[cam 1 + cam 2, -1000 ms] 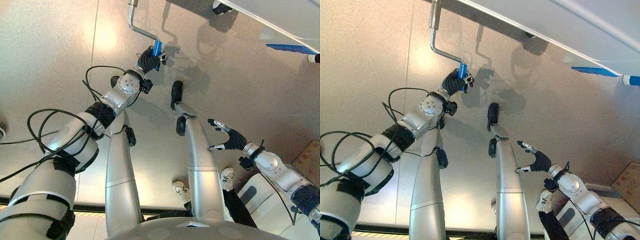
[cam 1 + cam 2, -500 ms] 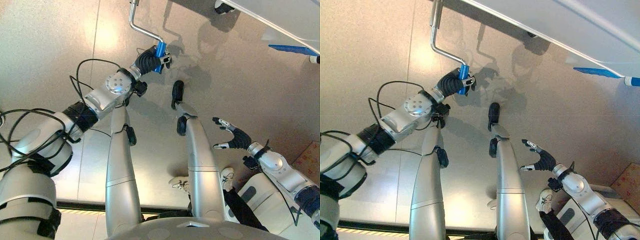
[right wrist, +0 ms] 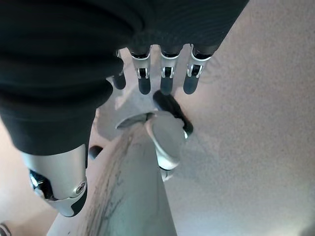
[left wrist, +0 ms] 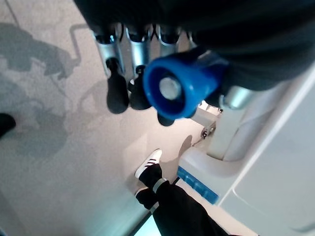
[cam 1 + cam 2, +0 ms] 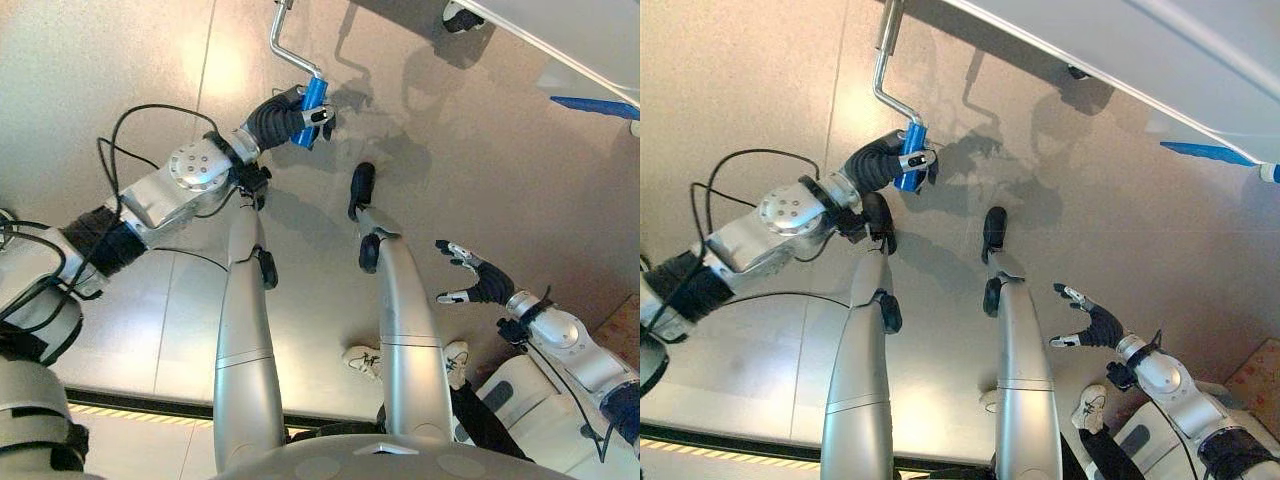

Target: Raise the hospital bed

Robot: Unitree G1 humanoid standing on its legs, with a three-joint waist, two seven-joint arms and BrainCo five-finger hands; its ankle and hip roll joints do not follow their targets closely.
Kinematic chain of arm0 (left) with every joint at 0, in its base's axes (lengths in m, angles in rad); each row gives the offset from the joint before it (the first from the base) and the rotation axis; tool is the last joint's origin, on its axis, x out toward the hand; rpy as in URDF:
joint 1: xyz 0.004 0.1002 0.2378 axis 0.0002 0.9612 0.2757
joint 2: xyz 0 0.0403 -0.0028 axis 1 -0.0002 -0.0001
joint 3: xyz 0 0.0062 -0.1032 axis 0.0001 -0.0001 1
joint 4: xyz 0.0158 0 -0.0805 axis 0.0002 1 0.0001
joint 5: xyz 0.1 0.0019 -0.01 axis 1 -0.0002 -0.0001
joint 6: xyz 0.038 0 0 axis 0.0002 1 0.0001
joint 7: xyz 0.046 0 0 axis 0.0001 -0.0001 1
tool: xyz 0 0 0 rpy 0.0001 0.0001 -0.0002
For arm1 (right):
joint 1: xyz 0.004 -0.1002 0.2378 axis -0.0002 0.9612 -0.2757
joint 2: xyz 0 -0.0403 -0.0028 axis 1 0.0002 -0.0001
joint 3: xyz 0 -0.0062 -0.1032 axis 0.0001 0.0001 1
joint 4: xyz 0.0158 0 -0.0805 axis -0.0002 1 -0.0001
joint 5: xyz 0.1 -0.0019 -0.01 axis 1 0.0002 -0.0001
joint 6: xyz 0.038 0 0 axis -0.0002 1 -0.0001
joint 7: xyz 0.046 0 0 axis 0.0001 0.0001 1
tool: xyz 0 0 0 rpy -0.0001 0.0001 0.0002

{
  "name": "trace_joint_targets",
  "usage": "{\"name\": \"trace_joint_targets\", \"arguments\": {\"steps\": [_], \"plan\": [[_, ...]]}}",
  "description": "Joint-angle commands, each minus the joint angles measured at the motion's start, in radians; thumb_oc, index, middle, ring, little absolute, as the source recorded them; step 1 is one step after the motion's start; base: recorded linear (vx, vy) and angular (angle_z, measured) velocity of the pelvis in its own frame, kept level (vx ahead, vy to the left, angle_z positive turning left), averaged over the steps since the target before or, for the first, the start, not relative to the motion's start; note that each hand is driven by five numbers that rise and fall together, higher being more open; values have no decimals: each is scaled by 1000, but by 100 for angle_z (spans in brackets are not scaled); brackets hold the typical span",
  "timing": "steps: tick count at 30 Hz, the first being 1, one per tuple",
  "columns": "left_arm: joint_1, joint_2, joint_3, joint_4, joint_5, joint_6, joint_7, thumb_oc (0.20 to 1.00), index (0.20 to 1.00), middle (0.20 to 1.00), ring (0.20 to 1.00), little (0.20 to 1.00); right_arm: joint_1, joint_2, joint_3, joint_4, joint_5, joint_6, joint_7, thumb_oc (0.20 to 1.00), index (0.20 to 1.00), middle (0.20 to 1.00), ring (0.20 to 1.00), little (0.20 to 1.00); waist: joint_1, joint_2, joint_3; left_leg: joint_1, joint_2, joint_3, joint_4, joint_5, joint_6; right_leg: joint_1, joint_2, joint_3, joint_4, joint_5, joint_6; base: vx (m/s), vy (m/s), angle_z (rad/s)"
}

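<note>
Left wrist view: left hand (image 4: 147, 64) curled round the blue handle (image 4: 179, 88) of the bed crank (image 5: 292, 52) | bed (image 5: 1160, 60) beyond it | Eye views: right hand (image 5: 478, 282) spread, well apart, holding nothing

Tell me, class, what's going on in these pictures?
The robot's left hand is curled round the blue grip of a metal crank handle that runs up toward the hospital bed, so it looks set to wind the bed up. Its right hand hangs open and idle over the floor. A person's sneakers show on the floor behind the robot.
</note>
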Motion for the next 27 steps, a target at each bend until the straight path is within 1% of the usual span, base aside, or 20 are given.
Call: {"name": "trace_joint_targets", "arguments": {"steps": [1,2,3,4,5,6,8,11,14,16,19,22,24,27], "plan": [[48,41,83,-204,-9,-105,-53,200,200,200,200,200,118,-39,-28,-38,-20,-30,19,1000,1000,1000,1000,1000,-18,50,-33,-13,6,-19,223,-237,25,46,55,-8,-220,172,64,0,0,0],[65,90,95,-233,-18,-111,-62,200,200,200,200,200,124,-37,-38,-37,-20,-32,24,1000,1000,1000,1000,1000,-14,52,-33,-13,5,-18,223,-236,25,49,54,-9,-223,174,65,0,0,0],[69,92,99,-235,-18,-110,-62,200,200,200,200,200,123,-37,-36,-37,-20,-32,24,1000,1000,1000,1000,1000,-16,52,-33,-13,5,-18,223,-236,25,49,54,-9,-224,174,65,0,0,0],[84,115,108,-247,-21,-113,-68,200,200,200,200,200,129,-37,-42,-39,-20,-34,27,1000,1000,1000,1000,1000,-13,52,-34,-12,5,-19,223,-236,25,50,54,-9,-225,174,65,0,0,0],[121,151,138,-256,-27,-116,-71,200,200,200,200,200,134,-36,-50,-41,-20,-37,33,1000,1000,1000,1000,1000,-10,53,-33,-12,5,-17,225,-236,25,50,53,-10,-223,174,65,0,0,0],[127,152,143,-258,-27,-115,-71,200,200,200,200,200,133,-37,-48,-41,-20,-37,33,1000,1000,1000,1000,1000,-11,54,-33,-12,5,-17,225,-236,25,50,53,-10,-223,174,65,0,0,0],[191,196,198,-256,-26,-119,-68,200,200,200,200,200,136,-40,-57,-40,-20,-38,38,1000,1000,1000,1000,1000,-5,53,-32,-13,4,-17,229,-237,26,52,52,-10,-220,173,65,0,0,0],[246,223,249,-256,-18,-120,-68,200,200,200,200,200,137,-42,-60,-39,-21,-39,41,1000,1000,1000,1000,1000,-4,54,-32,-11,4,-18,226,-236,26,54,50,-11,-222,173,65,0,0,0],[336,233,328,-227,-14,-127,-55,200,200,200,200,200,125,-47,-62,-44,-14,-44,44,1000,1000,1000,1000,1000,1,51,-28,-7,5,-19,223,-234,27,58,47,-11,-222,173,67,-3,30,0],[354,231,343,-222,-14,-127,-54,200,200,200,200,200,122,-50,-61,-46,-13,-45,44,1000,1000,1000,1000,1000,1,51,-29,-5,5,-19,221,-233,27,59,45,-12,-223,173,67,-1,19,-1],[384,214,369,-152,13,-125,-35,200,200,200,200,200,104,-52,-59,-47,-11,-46,41,1000,1000,1000,1000,1000,4,45,-27,-6,1,-22,218,-231,29,61,43,-14,-226,174,69,-5,27,0],[393,208,385,-129,21,-128,-31,200,200,200,200,200,104,-59,-63,-54,-13,-48,42,1000,1000,1000,1000,1000,4,42,-27,-6,0,-22,215,-231,30,61,42,-13,-227,175,70,-3,26,0],[413,177,415,-87,20,-135,-13,200,200,200,200,200,100,-58,-65,-59,-9,-51,42,1000,1000,1000,1000,1000,4,35,-28,-10,0,-22,217,-234,31,63,40,-15,-230,174,70,-2,38,1],[432,158,440,-51,33,-131,1,200,200,200,200,200,102,-59,-67,-68,-11,-50,43,1000,1000,1000,1000,1000,3,32,-29,-13,-1,-24,217,-236,32,63,38,-15,-234,176,71,4,24,0]]}}
